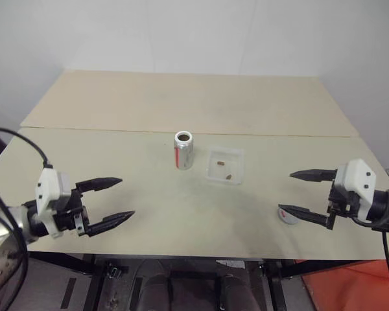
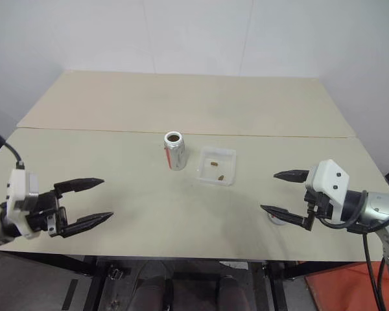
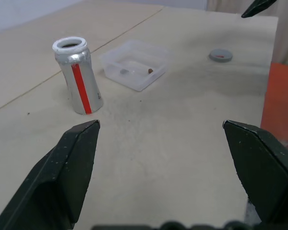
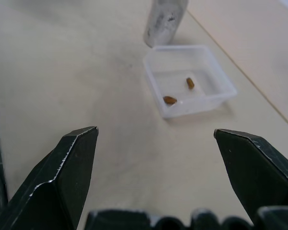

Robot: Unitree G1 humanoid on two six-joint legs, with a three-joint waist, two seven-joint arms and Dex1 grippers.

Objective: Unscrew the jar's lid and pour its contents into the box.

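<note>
I see my left gripper (image 1: 111, 204) with its jaws spread wide and nothing between them, and my right gripper (image 1: 303, 193) is spread wide and bare too. The jar (image 1: 183, 150) stands upright on the table (image 1: 149, 201), out past both grippers and between them, a bit nearer the left one. Its top is open. From the left wrist I can see the red stripe (image 3: 81, 88) down its side and its white rim, and it sits ahead of the left finger (image 3: 67, 167) of that gripper. From the right wrist I get just the grey lower part of the jar, with no stripe on that side. The box (image 1: 224, 165) sits just beside the jar, apart from it, out in front of the open right jaws. Two brown pieces (image 4: 170, 100) lie in the box; the right wrist shows them best, while from the head they are just tiny dots. The lid (image 3: 220, 55) lies flat on the table well apart from the jar and box. From the head it peeks out right under the lower finger of the right gripper. From the left wrist I see the whole round lid, with a small red mark on it, and the tip of the other gripper above it.
</note>
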